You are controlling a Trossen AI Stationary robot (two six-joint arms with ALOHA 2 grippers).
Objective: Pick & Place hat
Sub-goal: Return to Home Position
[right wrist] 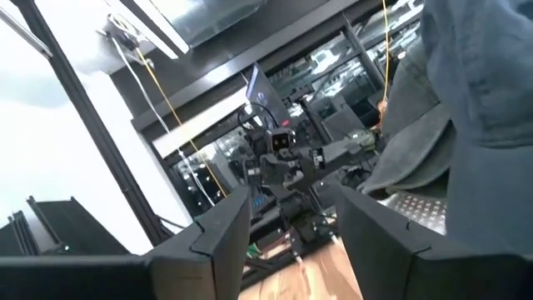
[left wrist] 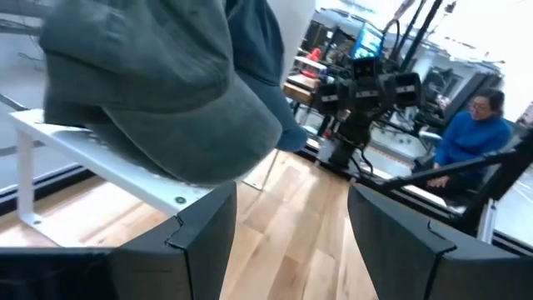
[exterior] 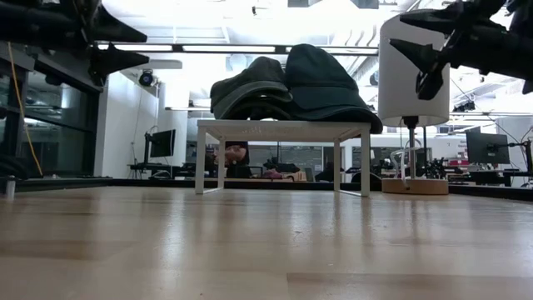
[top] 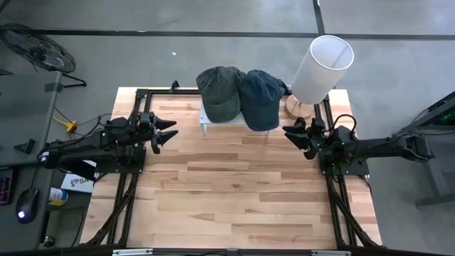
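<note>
Resting stacked on the shelf (exterior: 283, 127), the green caps (top: 219, 92) and blue caps (top: 261, 99) look done.
No cap lies on the counter (top: 234, 192); the left hand (top: 170, 129) and right hand (top: 290, 135) hang open and empty at either side, so only parking the arms seems left.

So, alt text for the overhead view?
A dark green cloth cap and a dark blue cloth cap sit side by side on a small white shelf beside a white-shaded lamp; dark left arm and right arm flank them, jaws open.
</note>
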